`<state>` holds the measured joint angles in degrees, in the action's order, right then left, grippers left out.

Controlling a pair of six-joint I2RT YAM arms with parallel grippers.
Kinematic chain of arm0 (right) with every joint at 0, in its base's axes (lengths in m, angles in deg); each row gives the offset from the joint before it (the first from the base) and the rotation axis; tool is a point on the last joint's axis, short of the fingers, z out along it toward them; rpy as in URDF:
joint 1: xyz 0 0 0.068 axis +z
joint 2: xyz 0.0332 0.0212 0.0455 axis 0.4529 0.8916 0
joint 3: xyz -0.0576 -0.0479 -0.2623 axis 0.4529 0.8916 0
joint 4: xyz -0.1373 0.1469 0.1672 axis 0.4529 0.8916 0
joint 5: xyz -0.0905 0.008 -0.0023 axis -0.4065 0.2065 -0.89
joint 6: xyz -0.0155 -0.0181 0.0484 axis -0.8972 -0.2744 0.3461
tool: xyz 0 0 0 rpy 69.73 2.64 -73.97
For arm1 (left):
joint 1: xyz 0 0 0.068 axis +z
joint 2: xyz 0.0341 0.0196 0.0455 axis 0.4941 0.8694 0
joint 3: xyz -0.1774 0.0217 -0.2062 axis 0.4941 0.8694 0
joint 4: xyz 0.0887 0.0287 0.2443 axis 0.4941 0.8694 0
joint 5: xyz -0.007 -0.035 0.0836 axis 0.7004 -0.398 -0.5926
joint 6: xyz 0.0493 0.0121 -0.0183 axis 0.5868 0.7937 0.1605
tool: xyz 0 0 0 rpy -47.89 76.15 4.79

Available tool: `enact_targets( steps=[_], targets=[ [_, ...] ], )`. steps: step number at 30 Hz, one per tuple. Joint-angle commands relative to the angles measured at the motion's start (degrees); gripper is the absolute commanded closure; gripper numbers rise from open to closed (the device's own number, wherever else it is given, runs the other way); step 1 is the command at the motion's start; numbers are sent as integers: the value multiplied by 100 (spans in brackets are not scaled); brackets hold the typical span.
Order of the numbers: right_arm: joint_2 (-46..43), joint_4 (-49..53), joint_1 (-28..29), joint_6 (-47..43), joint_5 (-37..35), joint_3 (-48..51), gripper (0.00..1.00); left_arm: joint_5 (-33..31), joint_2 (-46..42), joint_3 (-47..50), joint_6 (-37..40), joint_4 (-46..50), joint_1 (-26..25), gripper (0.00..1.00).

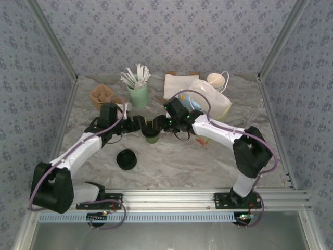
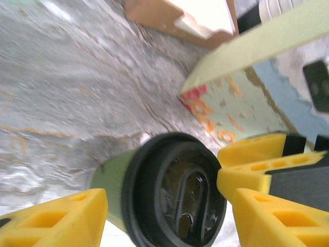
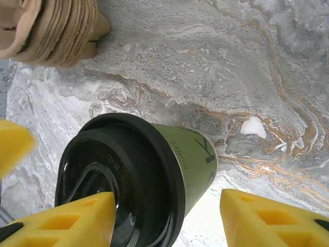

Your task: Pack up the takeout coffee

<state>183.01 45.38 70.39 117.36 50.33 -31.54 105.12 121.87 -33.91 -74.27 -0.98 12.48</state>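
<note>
takeout coffee (image 1: pixel 151 134) upright mid-bench (image 1: pixel 208 166), well off every edge. left gripper (image 2: pixel 169 208) and right gripper (image 3: pixel 167 213) on opposite sides of it, jaws parted, gap showing beside the cup, neither clamped

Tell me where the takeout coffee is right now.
In the top view the coffee cup stands mid-table between the left gripper and the right gripper, nearer than the mint cup.

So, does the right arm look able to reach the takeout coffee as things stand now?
Probably yes: the right gripper is right beside the takeout coffee, one finger over the lid, with nothing blocking it.
</note>
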Motion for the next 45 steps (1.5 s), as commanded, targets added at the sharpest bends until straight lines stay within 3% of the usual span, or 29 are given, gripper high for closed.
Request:
enact_targets(
  steps=[1, 7, 11, 15, 24, 34, 45],
  targets=[
    [158, 46, -28, -54, 37, -252, 42, -651, -467, -281, 43, 398, 404, 34],
    [318, -80, 42, -8, 187, -334, 42, -1293, -768, -341, -228, 530, 1408, 34],
    [397, -139, 84, 36, 248, -390, 42, -1265, -558, -301, -536, 98, 1974, 34],
    [412, -121, 114, 51, 255, -450, 42, -1276, -133, -434, -708, -211, 2230, 35],
    [226, 126, 146, -53, 120, -629, 42, -1064, 644, -615, -903, -662, 2278, 42],
    [-36, 331, 145, -134, 39, -771, 42, -859, 969, -644, -959, -830, 2267, 60],
    [-500, 618, 154, -278, -29, -1028, 42, -851, 1311, -782, -943, -927, 2071, 67]
  ],
)
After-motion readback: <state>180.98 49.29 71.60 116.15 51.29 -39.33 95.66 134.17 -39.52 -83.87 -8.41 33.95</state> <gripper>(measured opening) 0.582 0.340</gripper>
